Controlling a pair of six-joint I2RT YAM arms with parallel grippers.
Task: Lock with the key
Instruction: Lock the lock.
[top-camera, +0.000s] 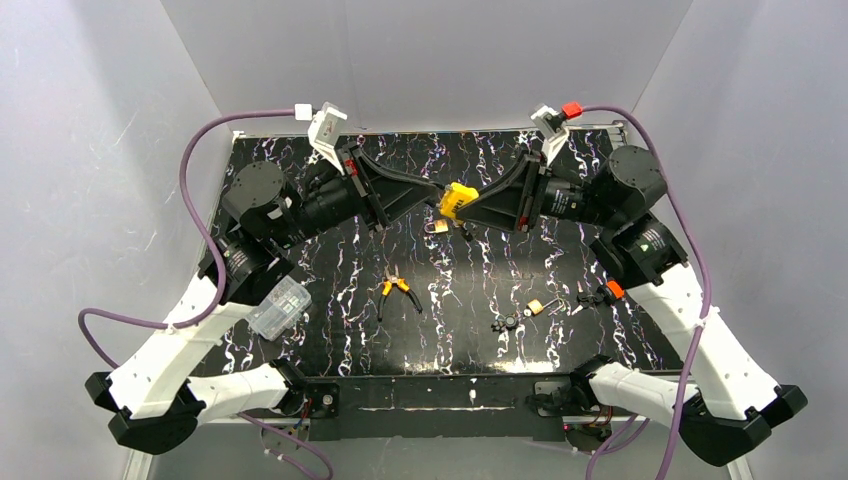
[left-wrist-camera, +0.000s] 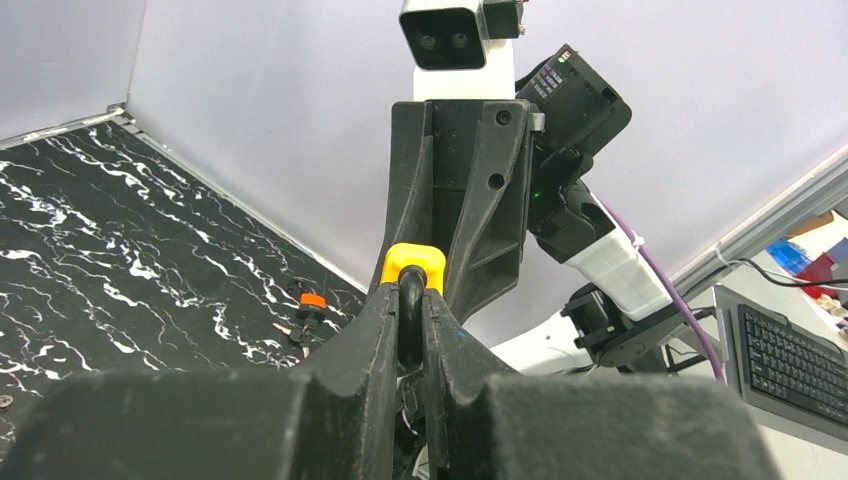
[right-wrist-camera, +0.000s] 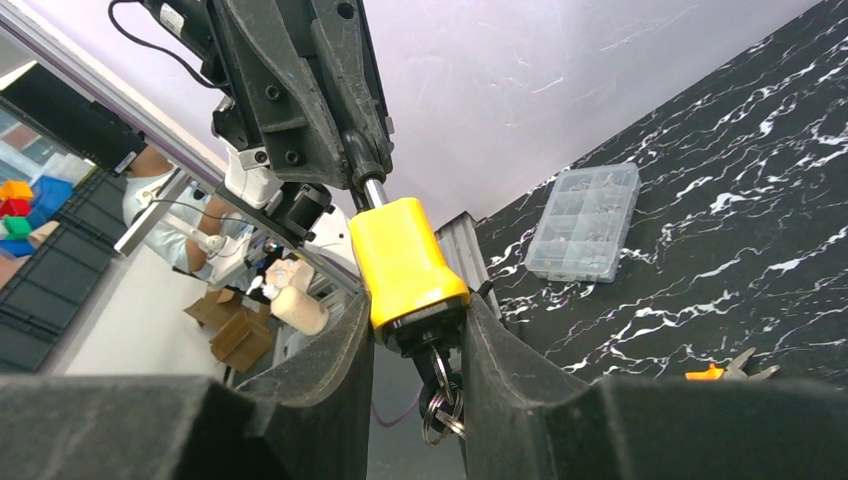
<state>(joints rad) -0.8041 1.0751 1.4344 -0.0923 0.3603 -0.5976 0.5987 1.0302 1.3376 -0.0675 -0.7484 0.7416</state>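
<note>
Yellow block-shaped padlock (top-camera: 458, 200): we are finding it held in the air above the middle of the black white-veined marble table (top-camera: 600, 160), between the two arms. The right gripper (right-wrist-camera: 415, 330) is clamping the padlock body, one finger pressing on each side. The left gripper (left-wrist-camera: 410, 310) is meeting it from the opposite side, and its fingers are clenched on the black-covered part of the shackle, beyond the bare steel rising out of the body. We are noting a bunch of metal keys on a ring (right-wrist-camera: 440, 405) hanging from the padlock's underside between the right fingers. We cannot tell how far the key is seated.

On the table we are recording a clear plastic compartment box (top-camera: 279, 306) near the left arm, orange-handled pliers (top-camera: 398, 290) near the centre, and a small brass padlock (top-camera: 536, 306) towards the right arm. All three are lying well apart from the held lock.
</note>
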